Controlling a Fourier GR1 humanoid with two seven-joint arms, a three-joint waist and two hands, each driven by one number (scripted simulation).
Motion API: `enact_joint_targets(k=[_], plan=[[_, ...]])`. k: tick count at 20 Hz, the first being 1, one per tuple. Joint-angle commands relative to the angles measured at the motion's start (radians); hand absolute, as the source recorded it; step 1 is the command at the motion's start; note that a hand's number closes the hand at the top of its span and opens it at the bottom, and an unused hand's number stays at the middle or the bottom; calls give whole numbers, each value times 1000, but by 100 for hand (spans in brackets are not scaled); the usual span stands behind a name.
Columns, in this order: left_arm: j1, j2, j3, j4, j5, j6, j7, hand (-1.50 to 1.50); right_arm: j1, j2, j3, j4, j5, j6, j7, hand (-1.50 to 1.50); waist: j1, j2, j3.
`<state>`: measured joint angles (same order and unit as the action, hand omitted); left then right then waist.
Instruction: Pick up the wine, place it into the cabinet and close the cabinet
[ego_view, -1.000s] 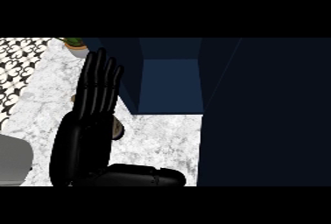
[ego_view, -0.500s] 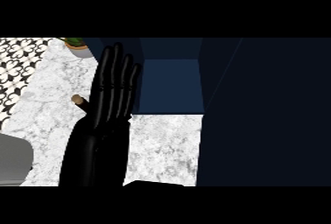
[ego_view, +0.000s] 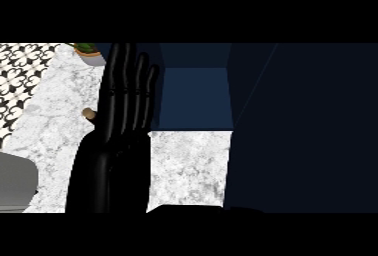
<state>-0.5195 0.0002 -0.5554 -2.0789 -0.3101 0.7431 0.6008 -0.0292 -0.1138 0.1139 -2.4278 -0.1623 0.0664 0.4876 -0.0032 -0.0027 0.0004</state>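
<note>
Marble counter (ego_view: 52, 125), dark blue cabinet (ego_view: 193, 95) open behind.
Left hand (ego_view: 122, 125), fingers straight, holds nothing; right hand unseen. Wine mostly hidden behind left hand; its cork shows just left of the hand.

the cabinet (ego_view: 193, 95) is dark blue and stands open at the far side of the white marble counter (ego_view: 188, 165). its inside shows as a blue hollow. its door (ego_view: 303, 125), very dark, fills the right side of the view. the wine is mostly hidden behind the hand; only its small tan cork (ego_view: 89, 114) shows at the left edge of the hand.
</note>
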Motion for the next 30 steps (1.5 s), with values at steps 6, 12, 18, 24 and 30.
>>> enact_joint_targets(k=[6, 12, 18, 24, 30], plan=[[94, 0, 38, -59, -17, 27, 46, -150, -3, 9, -6, -74, -23, -2, 49, -150, 0, 1, 0], [204, 41, 100, -116, -40, -42, 29, -150, -7, 16, 18, -119, -22, -17, 107, -150, 2, 0, -1], [320, 70, 195, -70, 62, -47, -155, -150, 17, 31, 41, -150, 10, -35, 108, -150, -2, 2, -1], [418, 88, 299, -48, 179, -95, -272, -150, -31, 21, 0, -123, -25, -25, 114, -150, 1, 2, -1], [561, 92, 362, 12, 304, -187, -459, -150, -21, 8, -30, -135, -47, 2, 120, -150, 2, 2, -1]])
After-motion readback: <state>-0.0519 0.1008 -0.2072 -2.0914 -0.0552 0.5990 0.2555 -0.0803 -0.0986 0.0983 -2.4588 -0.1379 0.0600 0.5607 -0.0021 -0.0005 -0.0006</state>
